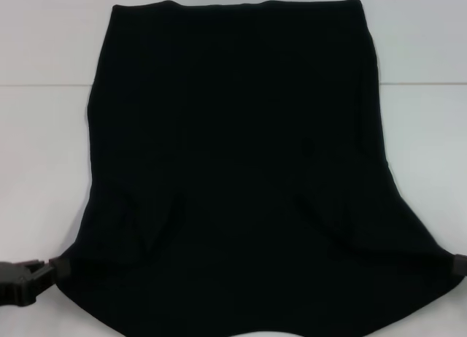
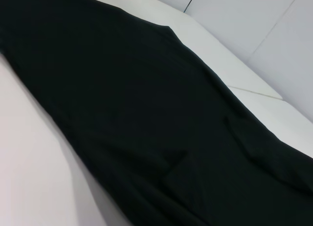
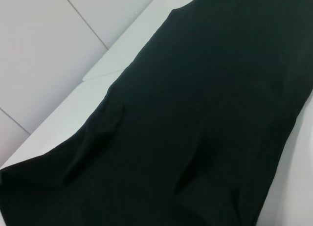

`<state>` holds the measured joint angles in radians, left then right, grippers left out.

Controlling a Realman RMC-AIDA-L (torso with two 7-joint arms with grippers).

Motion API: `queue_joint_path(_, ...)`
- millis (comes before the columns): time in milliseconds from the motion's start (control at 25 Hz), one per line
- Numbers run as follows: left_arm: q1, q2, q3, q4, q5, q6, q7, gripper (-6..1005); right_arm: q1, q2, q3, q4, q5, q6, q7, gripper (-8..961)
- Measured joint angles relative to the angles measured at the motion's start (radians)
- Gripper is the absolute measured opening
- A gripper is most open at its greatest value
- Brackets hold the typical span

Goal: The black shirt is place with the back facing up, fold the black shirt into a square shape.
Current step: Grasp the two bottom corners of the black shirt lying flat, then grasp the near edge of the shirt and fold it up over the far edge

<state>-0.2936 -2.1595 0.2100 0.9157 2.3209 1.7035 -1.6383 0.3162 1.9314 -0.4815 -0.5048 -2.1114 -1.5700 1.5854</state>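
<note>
Left gripper [image 1: 58, 270]: at the near left corner of the black shirt [image 1: 233, 176], its tip meeting the cloth edge; whether the fingers are clenched on the fabric or only beside it, I cannot tell

Right gripper [image 1: 458, 264]: only a dark tip shows at the near right corner of the cloth; its grasp cannot be told either

Shirt position: it stretches from between the two grippers away toward the far edge of the table [image 1: 423, 147], widest at the end nearest the fingers and narrower beyond; no lettering shows on the upper side

Cloth state: two shallow creases rise just inward of each gripper, so the near end looks tugged sideways

Risk, slip: if one corner is held thinly, it could slide out as the near end is lifted, and the fold would land crooked

Risk, uneven lift: should one arm travel faster than the other, the far hem would skew and the result would not be square

Risk, bunching: the creases near the fingers could be trapped under the fold and leave a lumpy layer

Surface: plain white tabletop with a thin seam line running across it beyond the fingers

Room: pale wall panels with dark joints appear behind the table in both wrist views
</note>
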Motion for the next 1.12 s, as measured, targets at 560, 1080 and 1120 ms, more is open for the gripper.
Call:
queue_joint_path(560,0.058,-0.003,-0.052,-0.006,0.020,0.150,0.017,27,-0.056,-0.027,0.050,-0.053,-0.041,-0.091,-0.027,26)
queue_joint_path(1080,-0.067,0.026,-0.062,-0.050,-0.070,0.167,-0.024,27,0.049,-0.016,0.162,-0.060,-0.049,-0.099,-0.023,27)
queue_joint_path(1120,-0.096,0.038,-0.062,-0.066,-0.085,0.161,-0.031,27,0.071,-0.016,0.171,-0.057,-0.048,-0.095,-0.022,27)
